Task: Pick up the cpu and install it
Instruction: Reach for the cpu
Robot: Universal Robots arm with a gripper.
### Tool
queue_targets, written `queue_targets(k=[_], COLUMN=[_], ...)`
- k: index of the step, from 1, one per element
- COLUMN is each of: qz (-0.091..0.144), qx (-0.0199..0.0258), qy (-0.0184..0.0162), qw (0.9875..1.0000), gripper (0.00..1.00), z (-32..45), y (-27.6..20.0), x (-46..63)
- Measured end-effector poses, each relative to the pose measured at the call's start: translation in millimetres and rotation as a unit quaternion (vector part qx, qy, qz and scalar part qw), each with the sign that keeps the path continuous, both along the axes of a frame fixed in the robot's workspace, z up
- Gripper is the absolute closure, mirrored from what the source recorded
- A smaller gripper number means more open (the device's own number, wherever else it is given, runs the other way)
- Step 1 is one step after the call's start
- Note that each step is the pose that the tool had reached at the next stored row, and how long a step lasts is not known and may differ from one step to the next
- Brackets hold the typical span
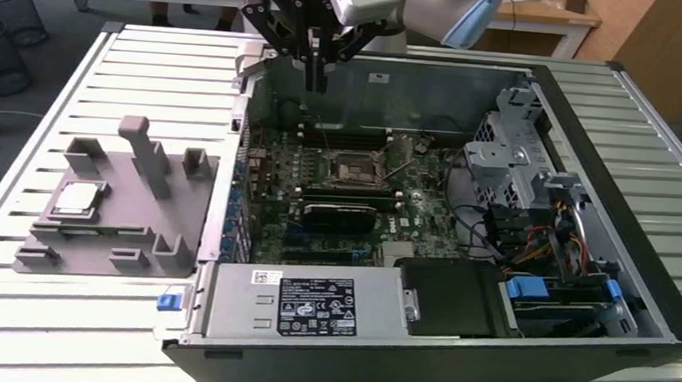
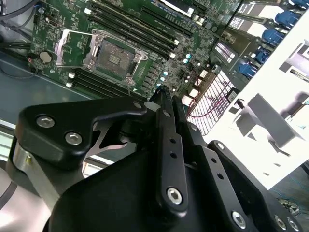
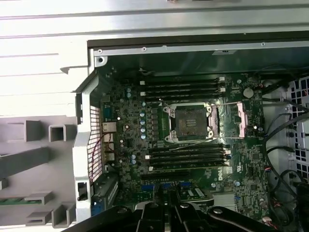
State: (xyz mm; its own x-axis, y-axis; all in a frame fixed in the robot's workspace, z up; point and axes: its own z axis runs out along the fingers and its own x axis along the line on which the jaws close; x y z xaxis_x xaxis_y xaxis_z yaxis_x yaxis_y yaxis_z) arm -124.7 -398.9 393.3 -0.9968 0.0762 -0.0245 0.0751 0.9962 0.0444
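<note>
**Exterior view.** Gripper (image 1: 315, 81) high over the far wall of the open computer case (image 1: 616, 350), pointing down. Fingers clenched together, nothing between them. Cpu (image 1: 77, 198) flat, silvery top up, in a recess of the grey fixture (image 1: 137, 232) on the slatted table (image 1: 24, 331). Lies to the exterior view's left of the case, well apart from the gripper. Socket (image 1: 353, 169) near the middle of the motherboard (image 1: 279, 232), frame flipped open, contact field exposed.

**Second wrist view.** Gripper (image 2: 164, 95) clenched: fingers (image 2: 169, 145) side by side, touching along their length, gripping nothing. Tips over the motherboard (image 2: 159, 63), near a row of small capacitors. Socket (image 2: 112, 57) beyond the tips, load plate swung back beside it. Pale blocks of the fixture (image 2: 270, 121) past the perforated case wall (image 2: 212, 104).

**First wrist view.** Gripper (image 3: 166, 215) as black linkages drawn close together. Socket (image 3: 192, 121) open on the motherboard (image 3: 125, 145), between two banks of memory slots (image 3: 186, 89). Grey fixture (image 3: 29, 159) outside the case wall. Cpu not picked up; sits in the fixture as noted in the exterior view.
</note>
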Motion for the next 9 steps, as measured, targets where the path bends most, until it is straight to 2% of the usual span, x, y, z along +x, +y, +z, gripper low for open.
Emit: queue_targets(k=[9], qz=[0.0], qx=[0.0], qy=[0.0], qw=[1.0], gripper=[0.82], z=[-0.1], y=[0.0], x=[-3.9])
